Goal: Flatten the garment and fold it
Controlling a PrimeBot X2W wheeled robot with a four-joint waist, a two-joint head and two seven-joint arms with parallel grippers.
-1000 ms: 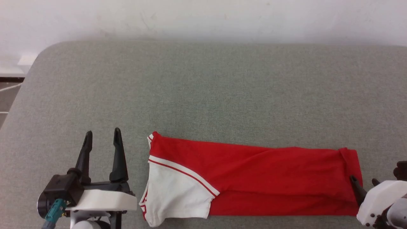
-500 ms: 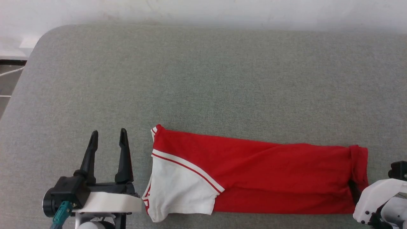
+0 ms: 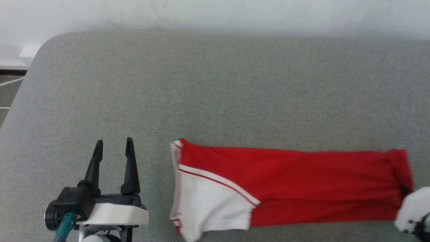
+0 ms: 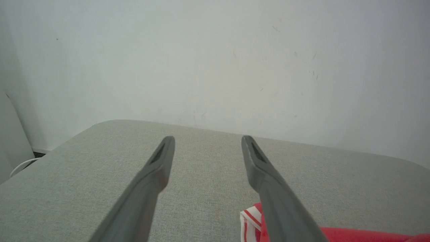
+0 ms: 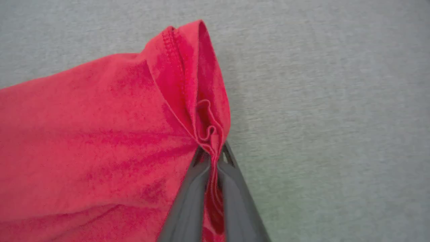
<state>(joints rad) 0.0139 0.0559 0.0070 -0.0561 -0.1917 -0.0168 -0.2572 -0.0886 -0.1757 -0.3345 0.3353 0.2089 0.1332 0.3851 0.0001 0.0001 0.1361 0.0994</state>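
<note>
Right wrist view puts the right gripper (image 5: 212, 151) at the near edge, its two long dark fingers (image 5: 188, 205) pressed together on a bunched pleat of the garment (image 5: 100, 141), a red basketball-style T-shirt with a white short sleeve and red-and-white striped trim. The pinched cloth is the stitched red hem, which runs down between the jaws and also rises past their tips as a folded-over ridge. The red body spreads away to the left of the jaws. To their right lies the bare grey woven surface (image 5: 336, 101).

From the head view, the garment (image 3: 302, 181) stretches as a long, narrow band folded lengthwise. It runs from the right gripper's hold at the hem end across to the white sleeve at the other end, and lies on the grey surface (image 3: 215, 94).

The left gripper (image 3: 114, 141) stands with its jaws wide apart and nothing between them. The sleeve end lies off to the outer side of its right finger, clear of both fingers. In the left wrist view a corner of striped trim (image 4: 250, 220) shows low beside that finger. Beyond the fingertips the grey surface runs to a rounded edge, and past it stands a plain white wall (image 4: 215, 60).
</note>
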